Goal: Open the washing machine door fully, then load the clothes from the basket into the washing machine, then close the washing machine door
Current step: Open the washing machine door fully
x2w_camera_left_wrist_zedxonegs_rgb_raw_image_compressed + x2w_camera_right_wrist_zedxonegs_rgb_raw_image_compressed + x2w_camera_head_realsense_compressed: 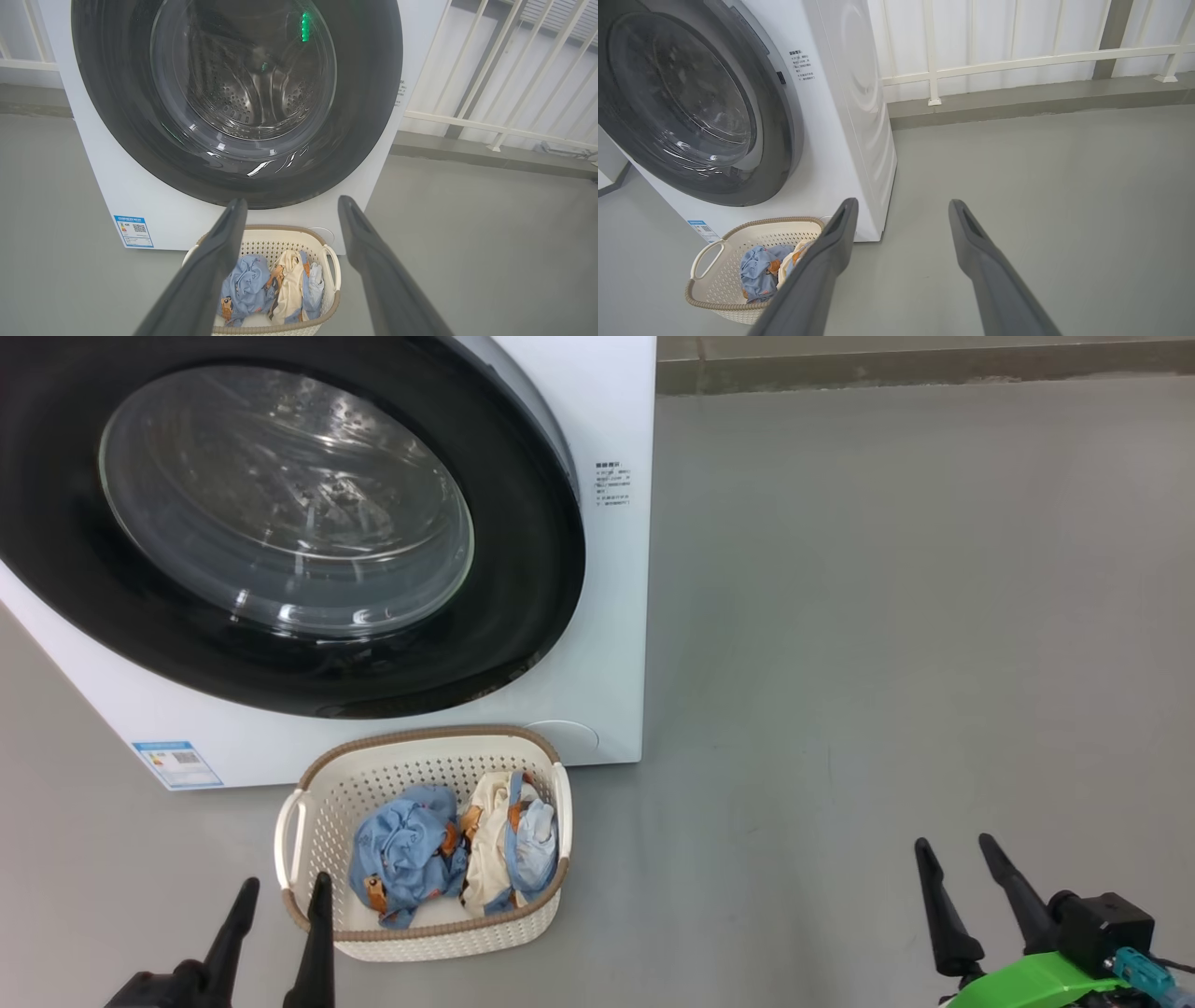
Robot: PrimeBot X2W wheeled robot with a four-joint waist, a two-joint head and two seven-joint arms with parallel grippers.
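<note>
**Shut door dead ahead of the left gripper, off to the side of the right**

- Item, washing machine door [523,616]: round, with a glossy black rim around a bulging glass bowl [280,504]. It is closed against the front of the white washing machine [607,644] and not yet opened. In the head view it takes up the 10-to-12 o'clock quarter.
- Item, basket [373,784]: oval and cream with a brown rim, standing on the grey floor [840,616] just in front of the machine, at 6 o'clock from the door. Its handles sit at 9 and 3 o'clock, so its long axis runs across the machine's front.
- Item, clothes [411,849]: one light blue piece and one cream piece, both bundled inside the basket.
- Item, left gripper [285,889]: fingers spread wide with nothing between them, at 7 o'clock in the head view. It overlaps the basket's near-left rim in that view, but is up in the air and does not touch it. In its wrist view the door bears 12 o'clock, straight along the fingers and above the basket.
- Item, right gripper [954,845]: fingers wide and empty, at 5 o'clock in the head view. It is over bare floor, well apart from the basket and out past the machine's right side. In its wrist view the door bears 10 o'clock, seen obliquely.
- Assessment: the opening step is pending. The left arm stands squarer to the door. The right arm looks along the door's right edge, where a narrow gap shows against the white front. That is probably the free edge, but the hinge side cannot be confirmed.
</note>
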